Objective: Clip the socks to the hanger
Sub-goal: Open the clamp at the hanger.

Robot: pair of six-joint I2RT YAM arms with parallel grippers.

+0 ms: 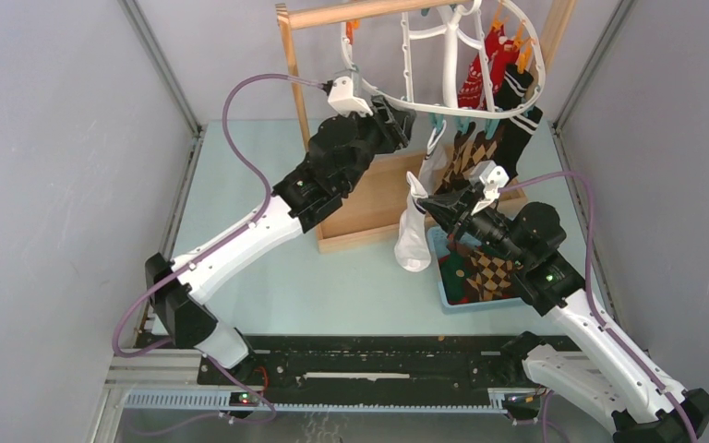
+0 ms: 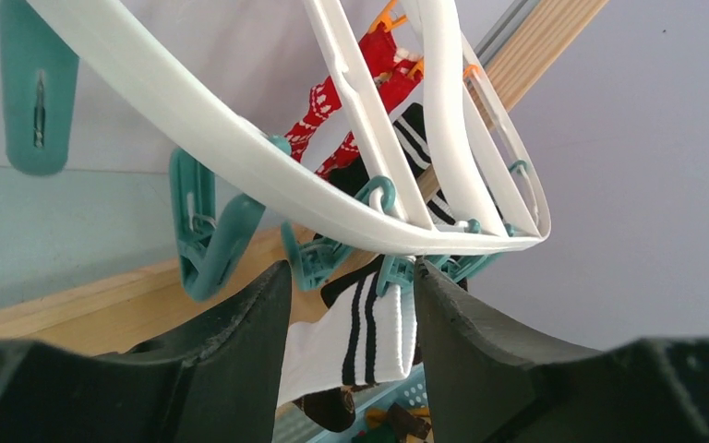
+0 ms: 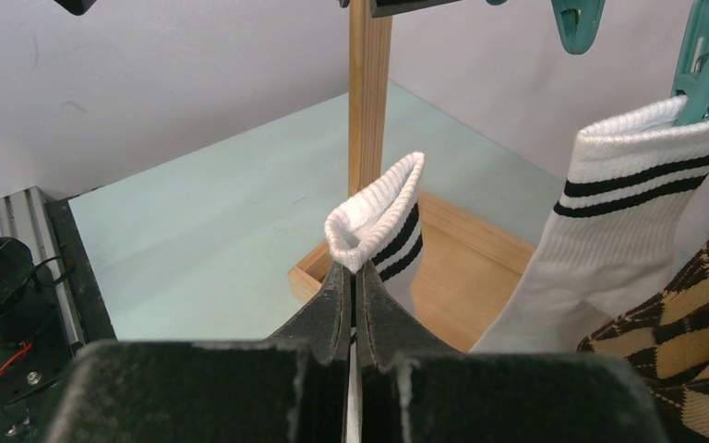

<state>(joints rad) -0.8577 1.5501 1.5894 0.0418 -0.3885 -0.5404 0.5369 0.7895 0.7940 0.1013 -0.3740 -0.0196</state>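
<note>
top external: the hanger [image 1: 413, 55] hangs from the wooden rack [image 1: 369, 198] at 12 o'clock of the scene. the left gripper [image 1: 404, 118] is raised to the hanger's near rim. the right gripper [image 1: 427, 201] sits at about 5 o'clock of the left one, just under that rim, and carries a white striped sock [image 1: 413, 240] by the cuff. the sock's long axis drops toward 6 o'clock, its toe beside the blue basket [image 1: 471, 305]. the left arm is nearer the clips, and the right arm has the sock.

left wrist: the fingers [image 2: 258, 323] are spread, with nothing pinched between them. the rim crosses overhead from 10 to 3 o'clock. a spare teal clip [image 2: 212, 235] dangles at 10 o'clock of the finger gap, apart from both fingers. at 6 o'clock, seen through the gap, a clipped striped sock [image 2: 369, 332] hangs farther off.

right wrist: the fingers are pressed together on the cuff, which stands up at 12 o'clock with its open mouth on top. the clipped sock hangs near at 2 o'clock, above an argyle sock [image 3: 692, 314].

my judgement is that the move turns on raising the cuff up and toward 11 o'clock in the top view, into a free clip that the left fingers would have to squeeze open. i cannot tell which clip is meant.
</note>
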